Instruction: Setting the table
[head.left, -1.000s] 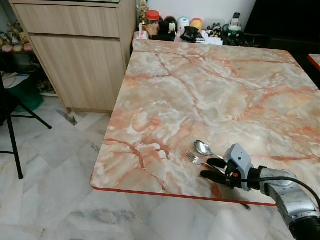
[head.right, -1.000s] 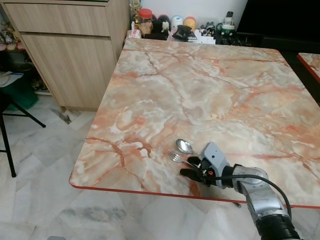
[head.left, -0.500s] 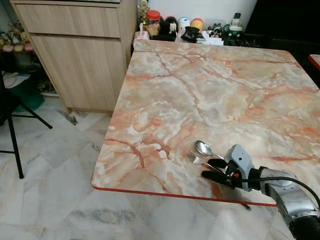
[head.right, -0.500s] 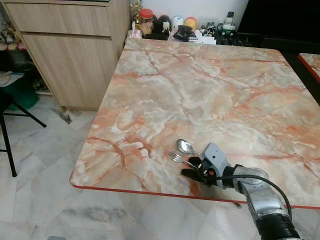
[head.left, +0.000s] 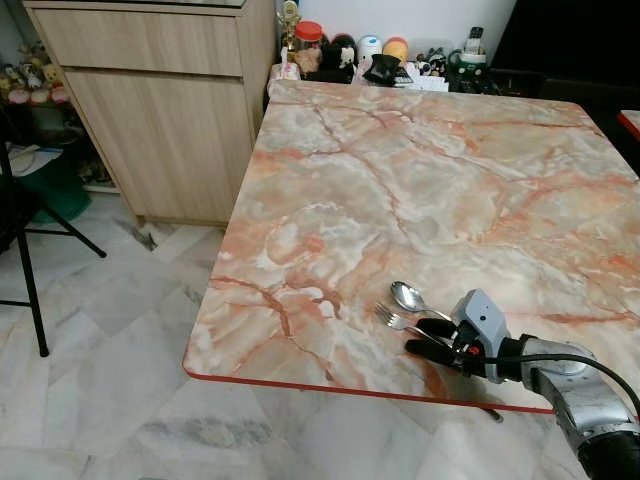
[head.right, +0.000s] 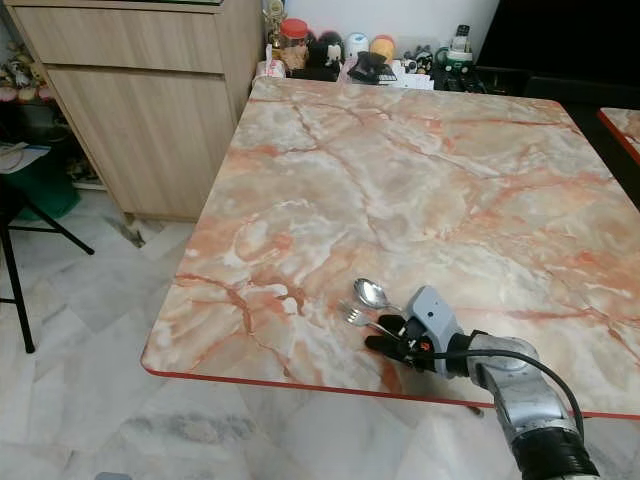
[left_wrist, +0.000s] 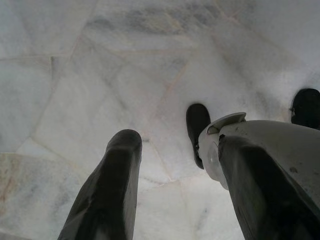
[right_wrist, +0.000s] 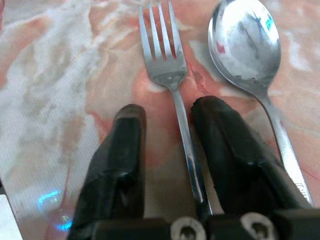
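Note:
A steel fork (right_wrist: 170, 65) and a steel spoon (right_wrist: 245, 40) lie side by side on the marble table (head.left: 400, 170), near its front edge. My right gripper (head.left: 422, 338) rests low on the tabletop over their handles. It is open, and the fork's handle runs between its two black fingers (right_wrist: 125, 150). The spoon's handle passes outside the other finger. In the eye views the fork (head.right: 355, 316) sits nearer the table edge than the spoon (head.right: 372, 293). My left gripper (left_wrist: 185, 165) hangs open over the pale floor.
A wooden drawer cabinet (head.left: 160, 110) stands left of the table. Jars and small items (head.left: 340, 45) crowd the table's far edge. Black folding legs (head.left: 30, 250) stand on the marble floor at the left. A second red-edged table (head.left: 630, 120) peeks in at right.

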